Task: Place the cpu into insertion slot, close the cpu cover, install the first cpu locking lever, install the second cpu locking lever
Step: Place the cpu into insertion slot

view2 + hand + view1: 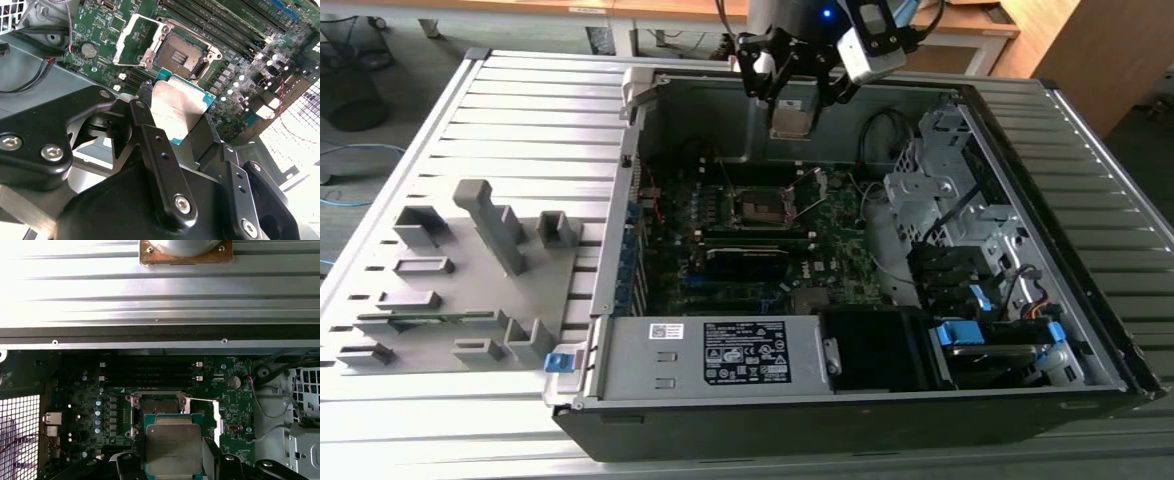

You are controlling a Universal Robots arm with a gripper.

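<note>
gripper (791,108): pinching the cpu (173,447) by its edges
cpu: aloft, 12 o'clock of the insertion slot (182,55) in the exterior view
cpu cover (135,42): swung open

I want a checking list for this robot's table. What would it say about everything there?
Surface: ribbed metal table carrying an open computer case.
Job's things: cpu held above the board; insertion slot empty; cpu cover swung open.
Clutter: grey fixture blocks on the exterior view's left.
Grippers: tool shut on the cpu's edges.
Cables: black cables inside the case.
Surroundings: black mesh bin on the floor.
</note>
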